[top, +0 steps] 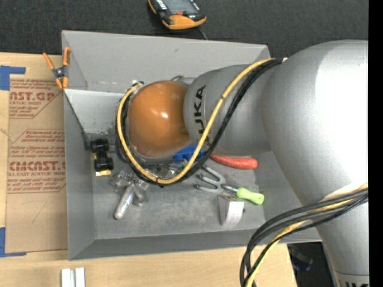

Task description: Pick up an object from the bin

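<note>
Reaches in from the right edge of the bin (78,220), orange cover (157,119) hanging over the left middle of the floor. Under that cover, gripper (133,181) low among the things there. Whether apart, together or clamped on something: cannot tell, being masked by the cover and the cables (209,136).

Nearest, just below it in the view: a silver metal piece (125,203), lying slantwise toward the lower-left corner, touching the gripper or just beside it; cannot tell which. Close by, near the left wall: a small black toy car (102,154). Peeking from under the cover: something blue (182,154). Farther right, mid-floor: a red strip (236,161) and a green-handled tool (230,189). Near the lower wall: a white scrap (232,213).

Likely step: coming onto the silver metal piece for a grasp. To do it well:
- Centre over the middle of the piece, not its end.
- Turn the wrist so as to close across its narrow width, not along its length.
- Go down to just short of the floor, then close firmly; smooth and roundish by the look of it, so apt to roll or squirt out.
- Keep clear of the car and the left wall.
- Lift straight up, and check for the piece before swinging away.
</note>
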Robot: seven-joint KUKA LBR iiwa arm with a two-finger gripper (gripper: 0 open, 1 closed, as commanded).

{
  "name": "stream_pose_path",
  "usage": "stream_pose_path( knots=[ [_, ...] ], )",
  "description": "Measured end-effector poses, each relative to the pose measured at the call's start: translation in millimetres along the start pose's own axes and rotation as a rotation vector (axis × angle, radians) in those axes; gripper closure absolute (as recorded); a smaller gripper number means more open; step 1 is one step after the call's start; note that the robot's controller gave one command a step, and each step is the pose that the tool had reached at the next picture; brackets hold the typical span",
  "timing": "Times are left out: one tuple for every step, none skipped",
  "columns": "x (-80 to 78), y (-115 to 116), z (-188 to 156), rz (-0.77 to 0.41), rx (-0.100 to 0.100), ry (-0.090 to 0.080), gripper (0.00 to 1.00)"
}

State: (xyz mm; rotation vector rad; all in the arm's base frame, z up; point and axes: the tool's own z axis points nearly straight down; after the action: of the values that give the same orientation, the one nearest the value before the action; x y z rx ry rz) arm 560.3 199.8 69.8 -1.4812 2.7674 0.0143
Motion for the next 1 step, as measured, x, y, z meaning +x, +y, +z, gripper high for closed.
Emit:
stream_pose_path(
  knots=[
    [0.0,0.3,-2.5,0.001,-0.001,-0.001,1.00]
  ],
)
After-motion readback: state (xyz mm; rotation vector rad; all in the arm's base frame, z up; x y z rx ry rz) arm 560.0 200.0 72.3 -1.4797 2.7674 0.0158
